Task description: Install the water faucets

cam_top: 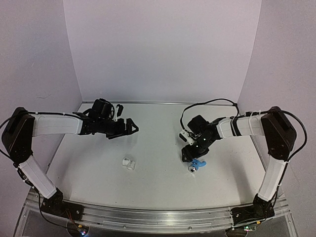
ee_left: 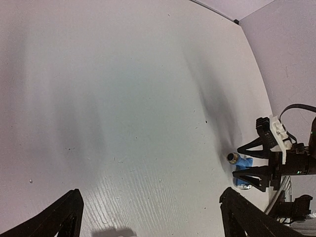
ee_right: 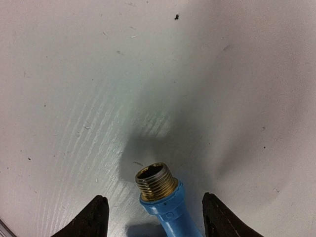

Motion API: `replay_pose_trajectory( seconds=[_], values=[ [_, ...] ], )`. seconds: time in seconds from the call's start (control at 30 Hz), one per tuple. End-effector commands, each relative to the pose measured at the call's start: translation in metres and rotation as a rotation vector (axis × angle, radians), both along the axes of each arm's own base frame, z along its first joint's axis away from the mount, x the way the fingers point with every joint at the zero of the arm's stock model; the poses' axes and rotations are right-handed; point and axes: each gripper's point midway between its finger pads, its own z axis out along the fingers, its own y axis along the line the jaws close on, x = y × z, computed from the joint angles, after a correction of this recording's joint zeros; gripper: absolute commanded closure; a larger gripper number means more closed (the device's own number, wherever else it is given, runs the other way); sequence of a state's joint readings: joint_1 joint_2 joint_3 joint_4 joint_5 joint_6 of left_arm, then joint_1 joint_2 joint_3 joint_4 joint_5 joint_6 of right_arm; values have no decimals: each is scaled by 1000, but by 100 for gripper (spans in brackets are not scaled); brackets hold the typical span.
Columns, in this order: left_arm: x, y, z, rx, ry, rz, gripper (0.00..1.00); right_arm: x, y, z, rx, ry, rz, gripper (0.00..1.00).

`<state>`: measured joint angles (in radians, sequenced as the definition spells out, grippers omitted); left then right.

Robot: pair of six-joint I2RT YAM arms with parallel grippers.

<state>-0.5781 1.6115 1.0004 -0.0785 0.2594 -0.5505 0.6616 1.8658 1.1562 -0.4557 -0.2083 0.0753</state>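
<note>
The bright-blue tap (cam_top: pixel 198 163) lies on the white table at centre right, with a silvery end toward the front. In the right wrist view its threaded metal end (ee_right: pixel 157 180) points up the picture and its blue body (ee_right: pixel 170 213) sits between my fingers. My right gripper (cam_top: pixel 191 157) is open and low over the tap, one finger on each side with a gap to each. The short white pipe fitting (cam_top: pixel 128 163) lies alone at centre left. My left gripper (cam_top: pixel 131 127) is open and empty, held above the table behind the fitting. The left wrist view shows the tap (ee_left: pixel 243 170) but not the fitting.
The white table (cam_top: pixel 158 187) is walled by white panels at the back and both sides. A black cable (cam_top: pixel 207 102) loops from the right wrist. The right arm's fingers (ee_left: pixel 256 170) show at the far right of the left wrist view.
</note>
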Motion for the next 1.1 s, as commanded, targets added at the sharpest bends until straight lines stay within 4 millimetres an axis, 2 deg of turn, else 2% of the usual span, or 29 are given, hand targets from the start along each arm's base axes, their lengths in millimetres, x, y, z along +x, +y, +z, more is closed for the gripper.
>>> replay_pose_trajectory(
  seconds=[0.0,0.3,0.47,0.57,0.8,0.9,1.07],
  values=[
    [9,-8,17,-12,-45,-1,0,0,1,-5,-79,-18,37,37],
    [7,-9,19,-8,-53,-1,0,7,-1,-14,-146,-47,-3,51],
    [7,-7,23,-5,-64,5,0,8,8,-13,-109,-41,-18,55],
    [7,-6,25,-4,-69,8,0,9,10,-10,-89,-52,-28,58],
    [2,-3,17,10,-44,10,0,10,11,-4,-61,-76,-49,75],
    [0,-4,15,9,-37,8,0,11,13,1,-38,-90,-58,79],
    [-1,-8,22,-8,-43,-3,0,15,21,18,27,-122,-66,84]
  ],
)
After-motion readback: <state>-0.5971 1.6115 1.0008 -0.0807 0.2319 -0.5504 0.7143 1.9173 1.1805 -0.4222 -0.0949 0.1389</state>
